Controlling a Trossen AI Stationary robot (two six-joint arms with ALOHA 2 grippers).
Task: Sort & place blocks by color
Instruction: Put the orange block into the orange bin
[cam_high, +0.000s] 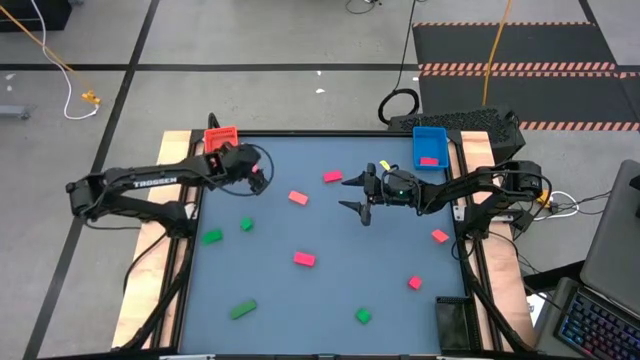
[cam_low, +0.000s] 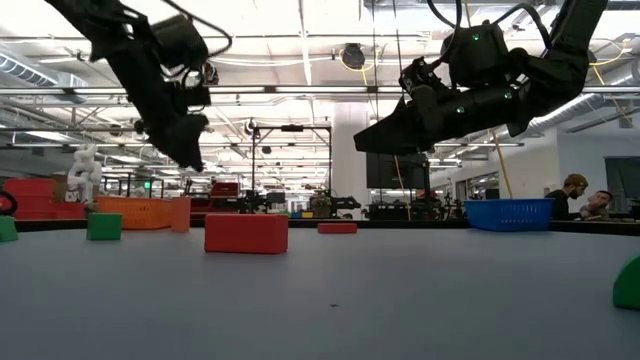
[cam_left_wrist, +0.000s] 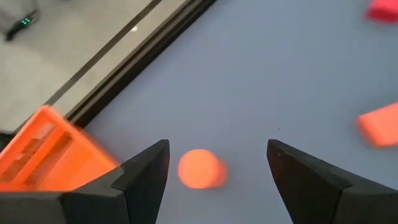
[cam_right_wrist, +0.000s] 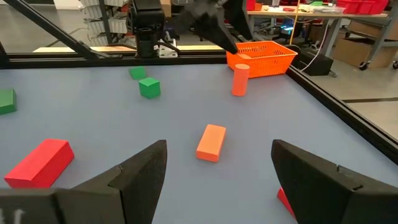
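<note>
Left wrist view shows an orange cylinder between the left gripper's part-open, empty jaws; overhead it's hidden. Right gripper hovers open, empty too.

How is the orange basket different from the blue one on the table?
The orange basket sits at the table's far left corner, beside the left gripper; the blue basket sits at the far right corner. The blue basket holds a pink block; the orange basket shows nothing inside from above. Both are small rectangular open containers at the far edge.
</note>
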